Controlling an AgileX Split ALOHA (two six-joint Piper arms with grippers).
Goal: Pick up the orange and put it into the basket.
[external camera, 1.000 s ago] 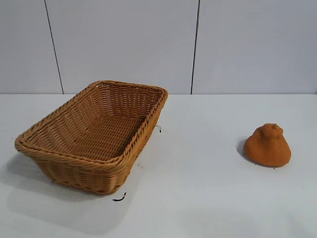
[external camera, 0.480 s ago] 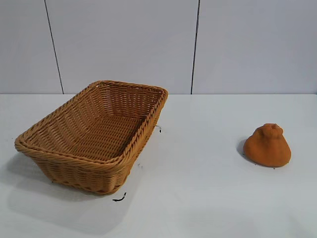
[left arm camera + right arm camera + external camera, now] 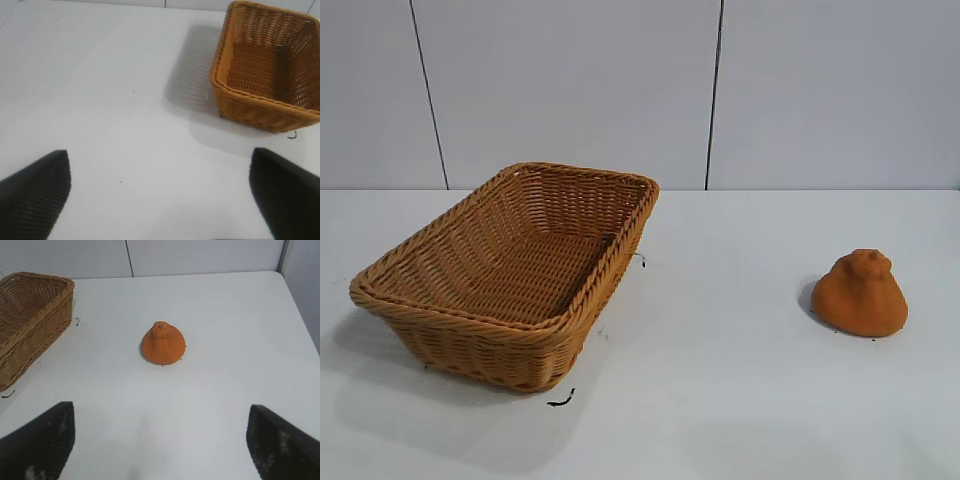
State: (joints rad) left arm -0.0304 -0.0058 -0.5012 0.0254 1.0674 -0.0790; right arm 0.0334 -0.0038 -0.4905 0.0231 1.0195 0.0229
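Dull-orange knobbly orange point(image 3: 860, 293) unmoved since a second ago, right of tan wicker basket point(image 3: 510, 262); you haven't started: left gripper point(image 3: 160, 200), right gripper point(image 3: 160, 440) fingers spread, empty.

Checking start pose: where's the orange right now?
In the exterior view the orange sits on the white table at the right, well apart from the basket at the left; no pincer touches it.

Wicker basket point(image 3: 510, 275) stands on the tabletop point(image 3: 720, 400), left side. Orange point(image 3: 860, 293) sits on the tabletop, right side, well apart from the basket. Wall panels point(image 3: 570, 90) stand behind the tabletop.
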